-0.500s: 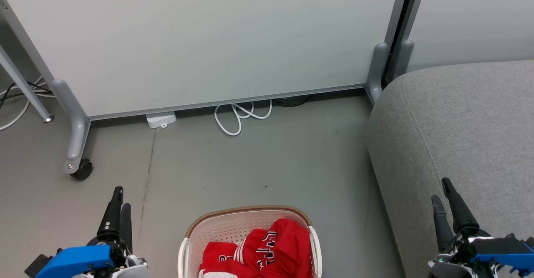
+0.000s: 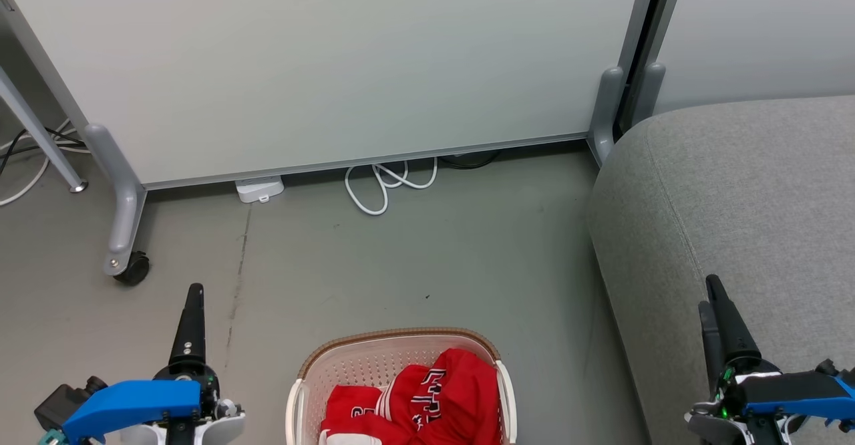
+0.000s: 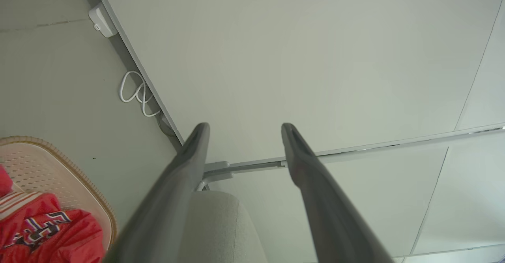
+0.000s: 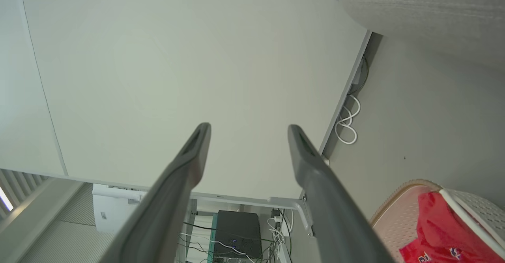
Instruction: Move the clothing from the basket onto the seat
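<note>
Now, at the reach-in step: both my hands are empty, fingers spread apart, as each wrist view shows. My left hand [image 2: 194, 291] hangs over the floor [image 2: 414, 258] to the left of the basket [image 2: 401, 333]. My right hand [image 2: 708, 291] shows against the near side of the seat [image 2: 748, 184].

The clothing [image 2: 427, 398] lies heaped inside the basket, the lettered piece uppermost and leaning toward the right wall. It sits between my two hands, low in the head view and well apart from both.

To do this step well, I judge that one hand should come in from above and clear the brown rim. It should close on a raised fold of jersey, not on a flat layer or the perforated wall. The right hand looks the better choice, being on the seat's side. The lift should be high, since thin fabric may trail, catch the rim or drag the second garment along.
</note>
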Controlling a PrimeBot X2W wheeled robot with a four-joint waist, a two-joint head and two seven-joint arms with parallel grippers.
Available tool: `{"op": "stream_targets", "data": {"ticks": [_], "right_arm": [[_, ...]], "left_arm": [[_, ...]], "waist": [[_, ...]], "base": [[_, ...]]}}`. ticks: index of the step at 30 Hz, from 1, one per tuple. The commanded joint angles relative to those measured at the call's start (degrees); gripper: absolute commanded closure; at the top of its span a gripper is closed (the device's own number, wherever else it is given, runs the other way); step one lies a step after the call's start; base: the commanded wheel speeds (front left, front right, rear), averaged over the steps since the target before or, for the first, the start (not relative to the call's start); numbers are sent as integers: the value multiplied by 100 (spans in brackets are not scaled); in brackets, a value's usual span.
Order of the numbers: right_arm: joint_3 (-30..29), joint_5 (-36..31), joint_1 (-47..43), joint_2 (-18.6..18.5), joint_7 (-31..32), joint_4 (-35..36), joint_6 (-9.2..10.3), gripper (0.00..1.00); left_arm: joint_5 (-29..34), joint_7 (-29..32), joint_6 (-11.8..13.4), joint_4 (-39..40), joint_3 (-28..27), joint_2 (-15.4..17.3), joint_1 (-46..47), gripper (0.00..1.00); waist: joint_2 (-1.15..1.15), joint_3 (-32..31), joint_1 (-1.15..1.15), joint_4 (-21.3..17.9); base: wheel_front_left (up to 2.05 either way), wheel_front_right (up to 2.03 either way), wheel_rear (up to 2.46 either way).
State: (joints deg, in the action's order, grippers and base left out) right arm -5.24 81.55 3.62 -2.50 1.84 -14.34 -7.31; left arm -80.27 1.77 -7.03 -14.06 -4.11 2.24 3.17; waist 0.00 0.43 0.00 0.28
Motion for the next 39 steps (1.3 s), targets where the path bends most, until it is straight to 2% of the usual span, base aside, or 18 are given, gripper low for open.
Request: {"op": "stream_targets", "data": {"ticks": [1,21,39], "right_arm": [[19,-139,59,-28,-51,131,-10,0],[262,-2635,-11,-35,-502,538,-14,0],[406,-4252,-74,-41,-835,474,-17,0]], "left_arm": [[181,-51,26,137,42,42,177,0],[2858,-502,656,396,758,54,252,0],[4359,-832,999,317,1169,99,291,0]], "waist": [[0,1,0,1],[0,28,0,29],[0,39,0,64]], "base": [[0,0,0],[0,0,0],[0,0,0]]}}
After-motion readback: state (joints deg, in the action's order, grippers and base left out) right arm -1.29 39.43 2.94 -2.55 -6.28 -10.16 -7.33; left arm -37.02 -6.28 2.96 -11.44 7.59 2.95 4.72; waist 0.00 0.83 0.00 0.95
